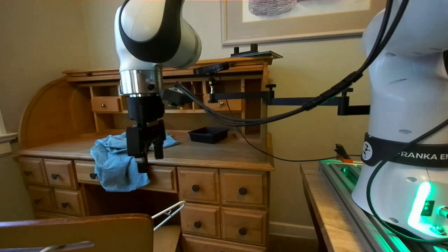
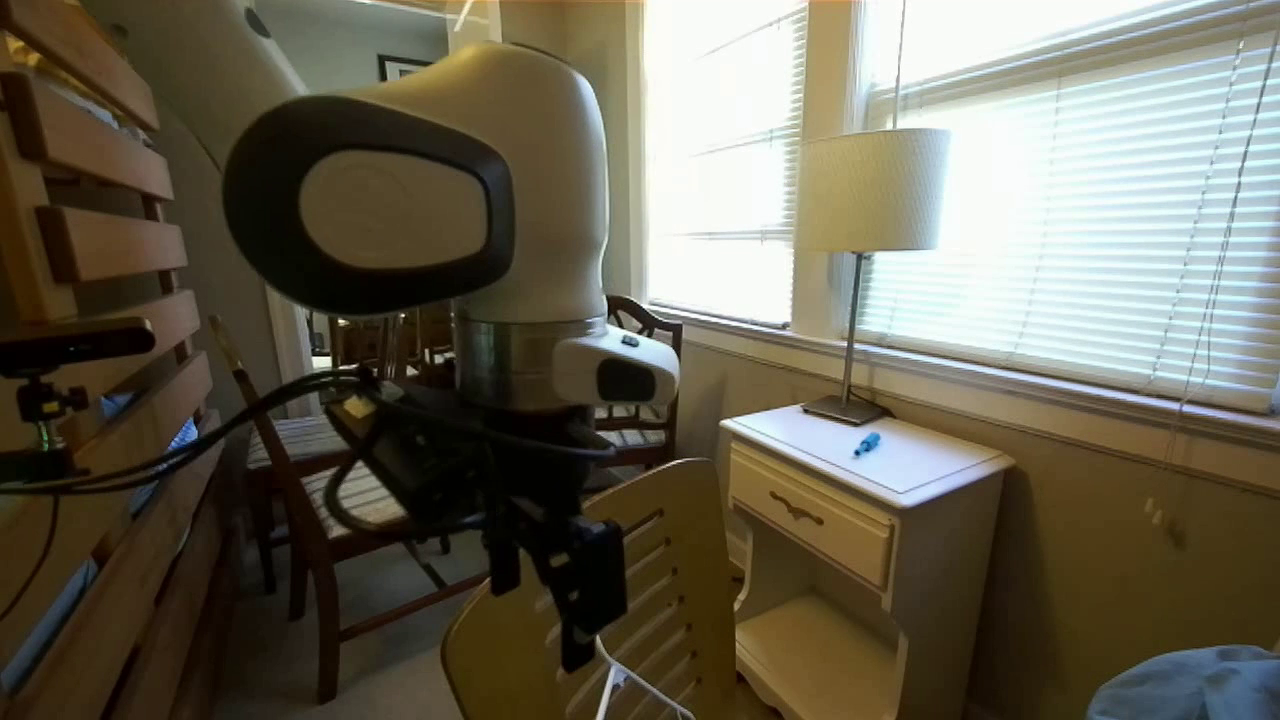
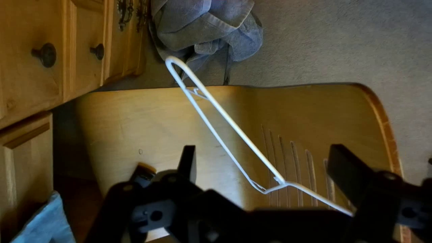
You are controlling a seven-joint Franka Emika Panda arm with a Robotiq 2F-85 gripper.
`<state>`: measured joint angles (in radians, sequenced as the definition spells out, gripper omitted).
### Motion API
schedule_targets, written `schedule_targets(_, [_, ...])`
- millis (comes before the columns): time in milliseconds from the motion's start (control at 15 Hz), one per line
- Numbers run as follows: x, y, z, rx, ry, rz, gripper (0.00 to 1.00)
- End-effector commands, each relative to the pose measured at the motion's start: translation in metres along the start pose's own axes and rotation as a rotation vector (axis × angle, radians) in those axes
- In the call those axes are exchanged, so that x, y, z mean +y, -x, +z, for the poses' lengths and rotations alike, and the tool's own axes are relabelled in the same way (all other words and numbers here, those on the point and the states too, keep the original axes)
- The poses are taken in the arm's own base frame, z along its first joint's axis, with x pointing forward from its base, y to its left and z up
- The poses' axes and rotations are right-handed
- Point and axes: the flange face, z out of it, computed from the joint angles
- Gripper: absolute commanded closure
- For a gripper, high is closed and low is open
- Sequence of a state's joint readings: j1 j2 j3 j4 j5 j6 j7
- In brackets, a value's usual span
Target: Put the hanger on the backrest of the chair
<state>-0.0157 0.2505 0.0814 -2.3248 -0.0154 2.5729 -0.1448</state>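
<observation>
A white hanger [image 3: 236, 129] slants across the chair in the wrist view; its near part passes behind one finger. One end [image 1: 167, 209] sticks out beside the wooden chair backrest [image 1: 75, 232] in an exterior view. Part of the hanger [image 2: 616, 676] shows below my gripper in an exterior view. Its hook is not clear, and I cannot tell how it rests on the chair. The slotted backrest also shows in an exterior view [image 2: 690, 560]. My gripper [image 3: 265, 160] is open above the chair, fingers wide apart with nothing held. It shows in both exterior views [image 1: 150, 160] [image 2: 540, 622].
A wooden desk [image 1: 224, 159] with a blue cloth [image 1: 117, 164] and a black tray [image 1: 209, 134] stands alongside. A white nightstand [image 2: 810, 500] carries a lamp [image 2: 875, 190]. Other chairs [image 2: 320, 540] stand behind. Grey fabric [image 3: 206, 30] lies beyond the chair.
</observation>
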Motion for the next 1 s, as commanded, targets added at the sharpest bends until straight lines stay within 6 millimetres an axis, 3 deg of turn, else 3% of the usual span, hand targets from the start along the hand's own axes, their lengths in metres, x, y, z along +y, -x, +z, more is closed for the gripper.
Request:
schedule_targets(0, [-0.004,0.029,-0.012,-0.005,-0.012,0.052,0.00])
schedule_targets(400, [-0.008,0.050,-0.023,0.013,-0.009,0.057,0.00])
schedule_targets(933, [-0.009,0.063,-0.031,0.024,-0.009,0.055,0.00])
